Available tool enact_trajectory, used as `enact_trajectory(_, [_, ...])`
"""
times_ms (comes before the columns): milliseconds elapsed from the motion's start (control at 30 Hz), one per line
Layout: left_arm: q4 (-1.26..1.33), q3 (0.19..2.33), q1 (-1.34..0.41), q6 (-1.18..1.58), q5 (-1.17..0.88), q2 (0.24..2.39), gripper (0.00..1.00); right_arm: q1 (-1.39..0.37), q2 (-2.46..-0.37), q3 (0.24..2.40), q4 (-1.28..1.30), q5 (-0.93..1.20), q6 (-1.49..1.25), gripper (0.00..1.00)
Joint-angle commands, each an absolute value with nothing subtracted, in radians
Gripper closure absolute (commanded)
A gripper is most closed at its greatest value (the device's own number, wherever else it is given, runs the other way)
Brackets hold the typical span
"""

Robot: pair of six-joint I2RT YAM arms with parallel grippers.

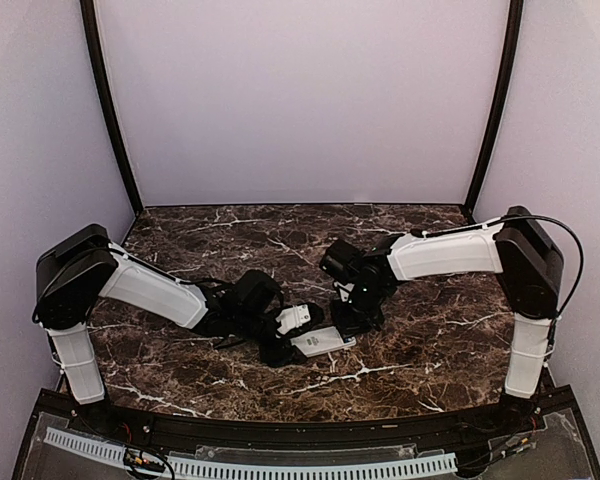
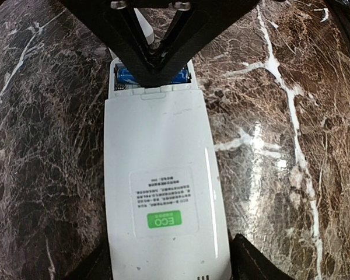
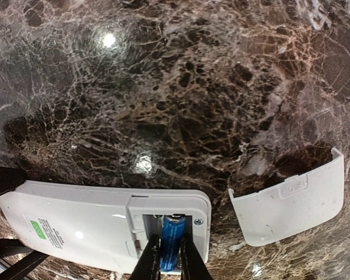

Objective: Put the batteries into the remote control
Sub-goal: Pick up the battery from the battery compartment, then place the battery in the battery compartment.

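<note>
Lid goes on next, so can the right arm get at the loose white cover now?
Probably not yet: the right pincer is shut on a blue battery in the remote control's open bay. The cover lies bare on the marble beside it, so once freed, likely yes.

Access to the battery compartment [image 3: 163, 224] from above is blocked. The right gripper [image 3: 170, 259] stands in it, jaws closed on a battery [image 3: 172, 236]. The left gripper [image 2: 169, 268] brackets both long edges of the remote control [image 2: 163, 192] at the opposite end; contact cannot be confirmed. You have open passage above the remote's mid-back. The cover [image 3: 291, 204] lies flat just beside the compartment end, not touching it. The table [image 1: 280, 230] offers bare marble along its far side and at near right.
</note>
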State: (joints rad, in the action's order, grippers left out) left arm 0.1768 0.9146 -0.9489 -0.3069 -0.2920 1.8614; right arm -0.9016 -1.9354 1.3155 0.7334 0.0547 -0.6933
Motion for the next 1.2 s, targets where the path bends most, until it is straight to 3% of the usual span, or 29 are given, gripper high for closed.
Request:
enact_trajectory(0, [0.108, 0.900, -0.951, -0.302, -0.298, 1.872, 0.34, -0.923, -1.949, 1.280, 0.752, 0.044, -0.728, 0.88])
enact_trajectory(67, [0.108, 0.899, -0.952, -0.302, -0.297, 1.871, 0.34, -0.922, -1.954, 1.277, 0.746, 0.042, -0.727, 0.88])
enact_trajectory(167, [0.106, 0.900, -0.952, -0.301, -0.295, 1.870, 0.34, -0.915, -1.971, 1.285, 0.746, 0.041, -0.713, 1.00])
enact_trajectory(667, [0.086, 0.913, -0.952, -0.296, -0.294, 1.878, 0.34, -0.829, -1.838, 1.345, 0.867, 0.238, -0.561, 1.00])
enact_trajectory(833, [0.089, 0.913, -0.952, -0.303, -0.299, 1.881, 0.34, -0.802, -1.898, 1.416, 0.997, 0.357, -0.477, 1.00])
enact_trajectory(1167, [0.087, 0.914, -0.952, -0.309, -0.303, 1.881, 0.35, -0.780, -2.064, 1.551, 1.123, 0.352, -0.393, 1.00])
